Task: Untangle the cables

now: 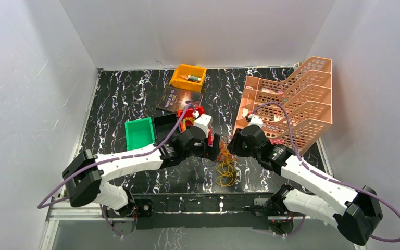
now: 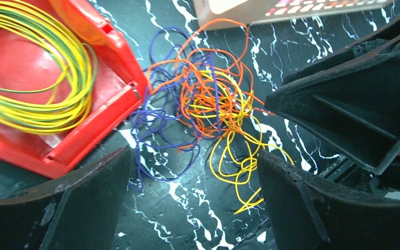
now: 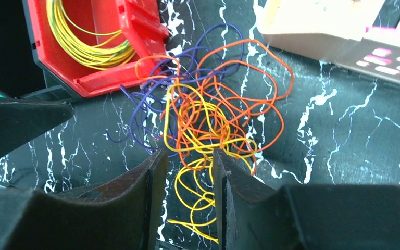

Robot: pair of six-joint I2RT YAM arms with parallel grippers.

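Black stone-look tabletop [image 1: 130, 94] with white veining carries everything, and nearest my arm bases lies the tangled bunch of thin yellow, orange and blue-purple cables [image 1: 226, 169], loose on the surface between the two tools and a little nearer the bases than they are. My left gripper [image 2: 194, 161] stands wide apart over the tangle; it has hold of nothing, and I only see purple, orange and yellow loops lying on the table below the gap. My right gripper [image 3: 189, 156] is drawn in to a narrow gap, jaws not meeting; yellow strands run through that gap in the right wrist view, but I cannot tell whether the pads touch them. Just beyond the tangle sits a red plastic bin [image 2: 104, 114] with a coil of yellow-green wire [image 2: 36, 67] inside, the purple loops reaching up to its edge. Left of it are a black open bin [image 1: 164, 123] and a green plastic bin [image 1: 139, 133]. Farther back lie a dark book [image 1: 177, 97] and an orange-yellow bin [image 1: 188, 77], and at the far right a peach tiered tray rack [image 1: 291, 99]
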